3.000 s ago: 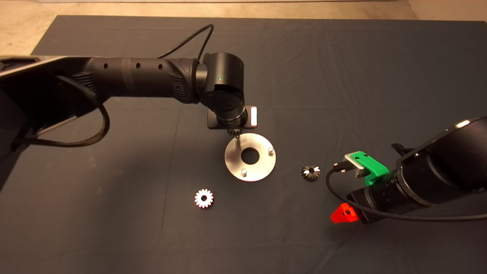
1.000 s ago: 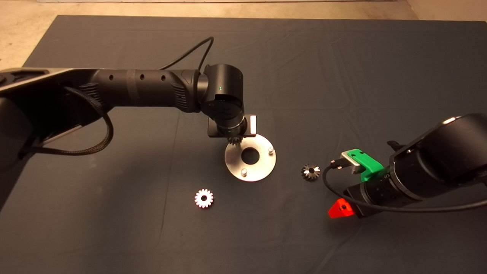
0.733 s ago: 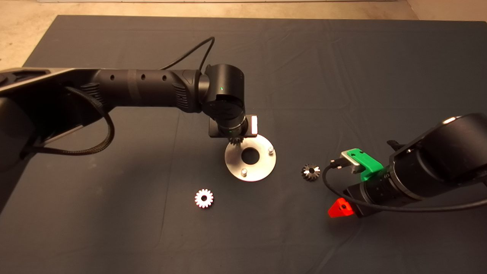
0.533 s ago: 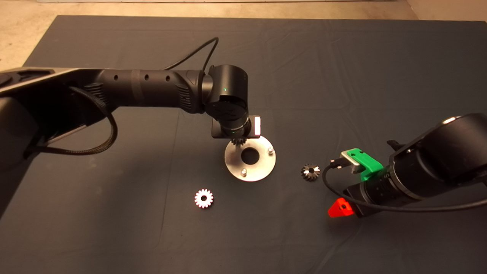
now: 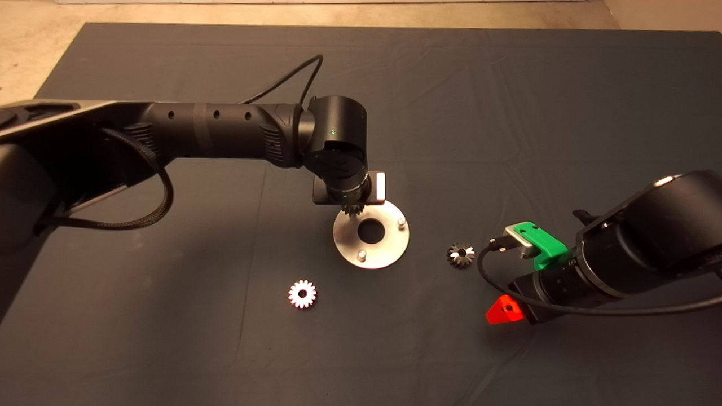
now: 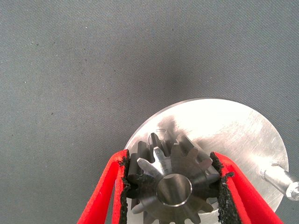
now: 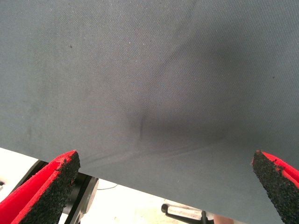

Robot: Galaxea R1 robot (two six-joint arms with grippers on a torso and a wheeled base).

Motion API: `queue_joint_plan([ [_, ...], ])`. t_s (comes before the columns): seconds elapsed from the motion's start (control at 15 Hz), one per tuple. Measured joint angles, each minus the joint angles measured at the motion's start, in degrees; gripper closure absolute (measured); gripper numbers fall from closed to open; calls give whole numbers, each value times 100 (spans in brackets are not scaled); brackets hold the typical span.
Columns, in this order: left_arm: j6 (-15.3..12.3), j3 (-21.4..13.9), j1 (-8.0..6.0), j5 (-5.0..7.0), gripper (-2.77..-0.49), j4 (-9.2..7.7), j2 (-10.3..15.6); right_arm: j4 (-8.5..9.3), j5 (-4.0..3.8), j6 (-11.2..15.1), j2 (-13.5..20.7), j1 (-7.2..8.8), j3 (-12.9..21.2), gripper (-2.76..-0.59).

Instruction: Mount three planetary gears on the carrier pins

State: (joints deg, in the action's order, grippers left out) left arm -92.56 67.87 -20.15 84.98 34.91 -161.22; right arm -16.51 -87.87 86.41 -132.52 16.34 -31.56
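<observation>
Left gripper (image 6: 172, 186) fingers around gear (image 6: 174, 183) over plate (image 6: 243, 135)

Setting: robotics lab or test bench. Evidence: dark mat (image 5: 507, 84) laid as work surface, bare pale floor (image 5: 34, 34) beyond the mat's far edge; machined round plate (image 5: 389, 248) on mat.

Black arms (image 5: 214, 132), red-fingered black grippers (image 5: 510, 282)

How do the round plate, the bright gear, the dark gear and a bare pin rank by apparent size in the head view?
1. Round plate.
2. Bright gear and dark gear: look alike, no ranking.
3. Bare pin, smallest.
</observation>
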Motion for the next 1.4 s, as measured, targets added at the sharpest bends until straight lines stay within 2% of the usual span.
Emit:
queue_joint_plan([
  [0.27,25,118,0,-6,-96,9,-2,-11,2,0,-2,-94,-2,-275],
  [0.87,23,140,0,-9,-96,48,-5,-46,0,-2,-2,-94,-16,-275],
  [1.13,0,-42,23,11,-96,66,30,-52,2,-71,-2,-94,-35,-275],
  [1.4,0,-72,48,13,-95,69,41,-63,1,-110,-2,-94,-82,-275],
])
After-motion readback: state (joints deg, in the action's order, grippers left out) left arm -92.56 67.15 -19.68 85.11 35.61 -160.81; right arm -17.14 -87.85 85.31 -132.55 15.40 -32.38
